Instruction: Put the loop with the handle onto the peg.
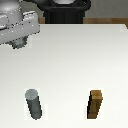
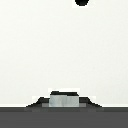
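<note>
The gripper [image 1: 19,41], jaw state unclear, hovers well away from the peg [image 1: 34,104]; the loop, unseen, is likely light, rigid and best pinched by its handle.

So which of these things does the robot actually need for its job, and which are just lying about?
Part of the job:
- the peg, standing upright on the table
- the gripper, up at the exterior view's left
- the loop with the handle: I cannot make it out clearly in either view

Just lying about:
- the brown block, apart from the peg, towards the exterior view's right
</note>
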